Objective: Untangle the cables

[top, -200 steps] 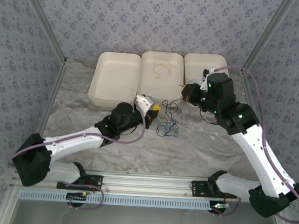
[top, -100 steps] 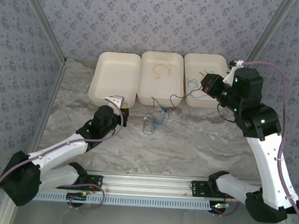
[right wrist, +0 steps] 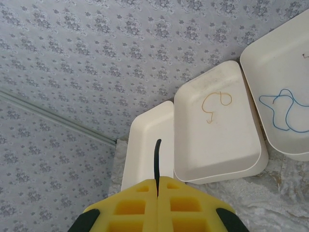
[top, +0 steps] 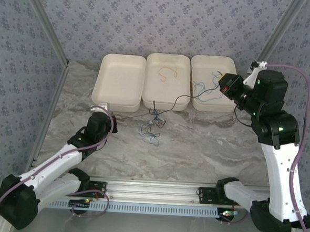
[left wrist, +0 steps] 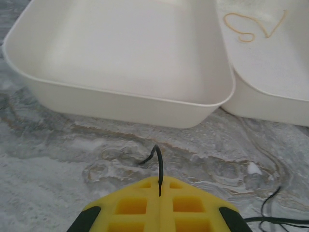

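A black cable [top: 178,100] is stretched between my two grippers across the table. My left gripper [top: 110,117] is shut on one end, low in front of the left tray [top: 119,81]. The stub [left wrist: 158,158] sticks out of its closed yellow jaws [left wrist: 159,180]. My right gripper [top: 221,84] is raised over the right tray [top: 213,64] and is shut on the other end [right wrist: 156,159], which pokes out of its jaws [right wrist: 158,180]. A blue tangle [top: 152,124] hangs around the black cable's middle. An orange cable [top: 168,72] lies in the middle tray, and a blue cable [top: 201,88] lies in the right tray.
Three white trays stand in a row at the back: left [left wrist: 120,48], middle [right wrist: 217,140] and right [right wrist: 282,67]. Patterned walls enclose the marble table [top: 195,145] on three sides. A metal rail [top: 155,192] with the arm bases runs along the near edge.
My left gripper pulled back to the left and my right gripper swung right and up. The black cable drew taut between them, and the blue tangle slid left and spread out.
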